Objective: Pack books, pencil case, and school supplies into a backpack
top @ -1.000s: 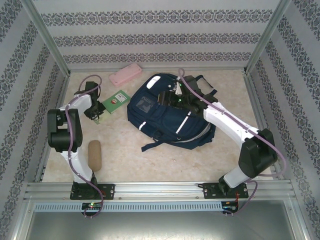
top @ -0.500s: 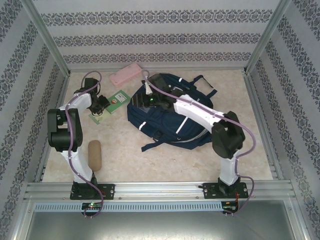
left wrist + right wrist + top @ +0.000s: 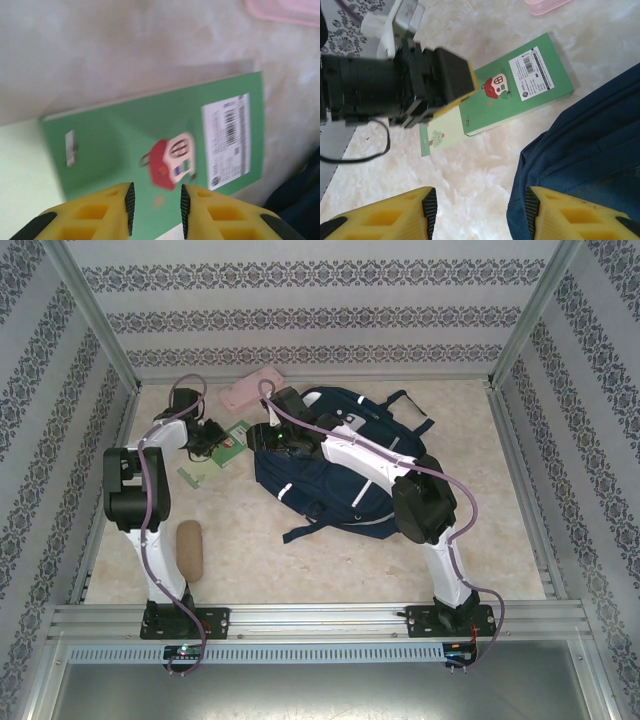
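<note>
A small green book [image 3: 150, 130] with a red house picture lies flat on the table, left of the navy backpack [image 3: 340, 465]. Its pale green flap [image 3: 440, 132] sticks out at one end. My left gripper [image 3: 157, 207] hovers over that end of the green book [image 3: 520, 95] and is open, nothing between its fingers. My right gripper [image 3: 477, 215] reaches across the backpack [image 3: 590, 150] and stands open over bare table between book and backpack, its right finger [image 3: 540, 210] near the fabric edge. The pink pencil case [image 3: 252, 388] lies at the back.
A tan rounded oblong piece [image 3: 190, 548] lies near the left arm's base. The left gripper [image 3: 435, 80] is over the book [image 3: 237, 433] and the right gripper is close beside it. Patterned walls enclose the table on three sides.
The right arm swung left across the backpack, from its top opening to the table beside the green book. The left gripper shifted toward the book's end.
</note>
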### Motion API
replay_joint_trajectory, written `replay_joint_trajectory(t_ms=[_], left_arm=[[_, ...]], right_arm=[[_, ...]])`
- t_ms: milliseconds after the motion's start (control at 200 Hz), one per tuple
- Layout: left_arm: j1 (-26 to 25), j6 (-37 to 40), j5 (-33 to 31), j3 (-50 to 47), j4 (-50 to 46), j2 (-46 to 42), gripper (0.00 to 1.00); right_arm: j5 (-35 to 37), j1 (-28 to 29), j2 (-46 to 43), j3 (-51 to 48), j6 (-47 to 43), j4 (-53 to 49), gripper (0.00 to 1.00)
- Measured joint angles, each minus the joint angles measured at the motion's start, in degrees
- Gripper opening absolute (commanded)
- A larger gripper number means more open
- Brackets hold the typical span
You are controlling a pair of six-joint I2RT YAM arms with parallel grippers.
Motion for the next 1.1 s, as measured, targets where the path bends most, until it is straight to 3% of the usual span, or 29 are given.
replay_joint_trajectory(t_ms=[195, 365, 719, 829, 1104], left_arm=[[-2.0, -1.1, 0.6, 2.5, 0.0, 3.7, 0.3], [-2.4, -1.1, 0.8, -0.4, 0.3, 2.1, 0.29], [-2.4, 3.0, -2.9, -15.9, -3.9, -10.9, 0.29], [-2.4, 4.2, -4.0, -20.0, -6.7, -15.4, 0.3], [-2.1, 3.3, -9.7, -22.8, -11.6, -28.1, 0.33]], right_arm=[[0.4, 0.0, 0.0, 0.0, 0.0, -0.4, 0.54], [0.4, 0.4, 0.3, 0.2, 0.0, -0.6, 0.52], [0.2, 3.8, 7.3, 7.3, 0.2, -1.4, 0.48], [0.2, 4.5, 10.8, 10.6, 1.1, -1.4, 0.37], [0.3, 4.9, 19.1, 16.5, 3.3, -2.0, 0.35]])
